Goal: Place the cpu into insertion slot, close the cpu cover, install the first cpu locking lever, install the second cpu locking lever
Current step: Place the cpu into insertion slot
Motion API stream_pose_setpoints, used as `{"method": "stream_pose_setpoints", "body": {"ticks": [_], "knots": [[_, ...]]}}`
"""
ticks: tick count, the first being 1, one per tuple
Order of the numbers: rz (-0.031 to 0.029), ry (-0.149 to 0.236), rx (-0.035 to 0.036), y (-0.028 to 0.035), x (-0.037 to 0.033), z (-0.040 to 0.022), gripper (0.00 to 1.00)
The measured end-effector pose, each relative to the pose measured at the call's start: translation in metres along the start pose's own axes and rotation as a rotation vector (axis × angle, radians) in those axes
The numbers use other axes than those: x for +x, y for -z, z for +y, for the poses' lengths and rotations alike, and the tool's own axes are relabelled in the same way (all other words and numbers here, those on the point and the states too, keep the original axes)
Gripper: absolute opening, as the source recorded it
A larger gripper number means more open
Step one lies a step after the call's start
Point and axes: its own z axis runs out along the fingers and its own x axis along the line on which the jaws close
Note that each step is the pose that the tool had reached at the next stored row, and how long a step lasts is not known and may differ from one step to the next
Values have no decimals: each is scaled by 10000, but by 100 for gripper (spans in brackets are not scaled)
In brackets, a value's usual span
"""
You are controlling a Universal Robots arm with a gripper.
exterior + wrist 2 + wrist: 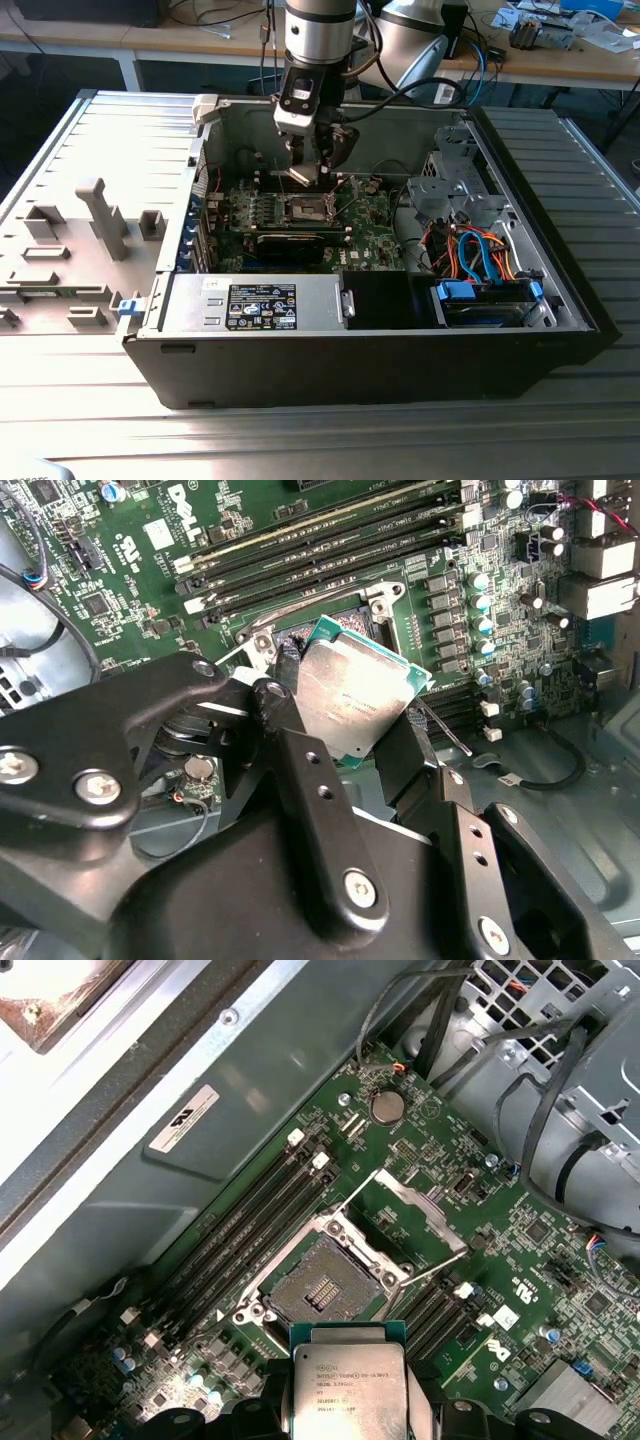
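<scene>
My fingers (400,755) are clamped on two opposite edges of the square cpu (355,695). Its silvery top faces up toward my wrist. I hold it in the air over the green motherboard (440,1150), near the bare insertion slot (322,1295). The cpu cover (415,1205) is swung open beside the slot. In the first wrist view the cpu's near edge is cut off.

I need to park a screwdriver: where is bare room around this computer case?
The ribbed table is bare in front of the computer case and at the exterior view's right. Inside is crowded: the gripper holds the cpu near the insertion slot, with cables beside the motherboard.
</scene>
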Motion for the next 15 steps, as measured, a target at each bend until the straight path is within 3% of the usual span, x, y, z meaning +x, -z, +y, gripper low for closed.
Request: {"method": "stream_pose_setpoints", "body": {"ticks": [15], "knots": [[5,-417,1,-6,0,0,55]]}}
